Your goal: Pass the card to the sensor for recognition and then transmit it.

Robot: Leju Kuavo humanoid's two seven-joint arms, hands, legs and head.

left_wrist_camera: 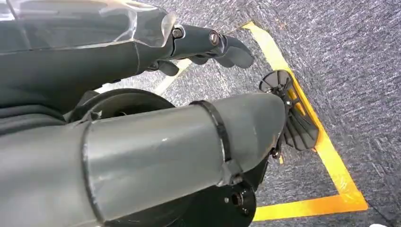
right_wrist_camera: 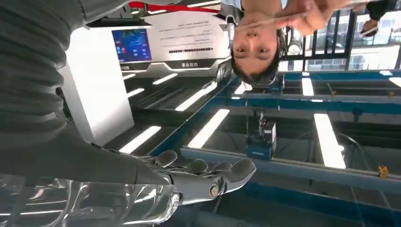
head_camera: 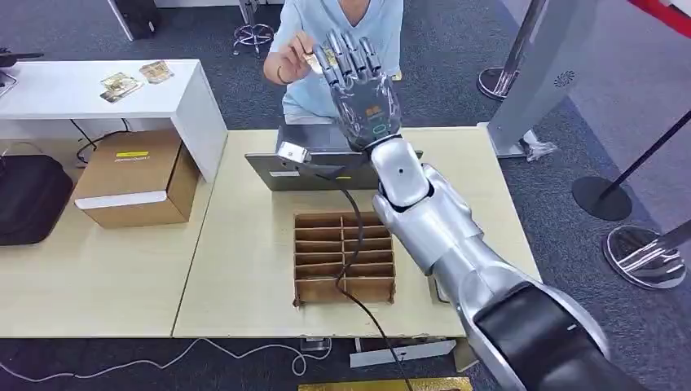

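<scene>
My right hand (head_camera: 358,77) is raised over the far edge of the table, fingers straight up and spread, with nothing in it. Just beside its fingertips, a person's hand (head_camera: 287,63) pinches the small card (head_camera: 312,59). In the right wrist view my fingers (right_wrist_camera: 208,177) are stretched out empty, and the person holds the card (right_wrist_camera: 257,22) edge-on near their face. An open grey laptop stands on the table below my wrist, with a silver scanner head (head_camera: 292,153) in front of its left part. My left hand (left_wrist_camera: 208,45) hangs over the carpet, fingers extended and holding nothing.
A cardboard divider box (head_camera: 344,257) sits mid-table with a black cable (head_camera: 352,244) running across it. To the left are a white desk (head_camera: 98,102) with cards (head_camera: 121,85), a brown carton (head_camera: 134,179) and a black bag (head_camera: 28,195). Stanchion bases (head_camera: 603,197) stand at right.
</scene>
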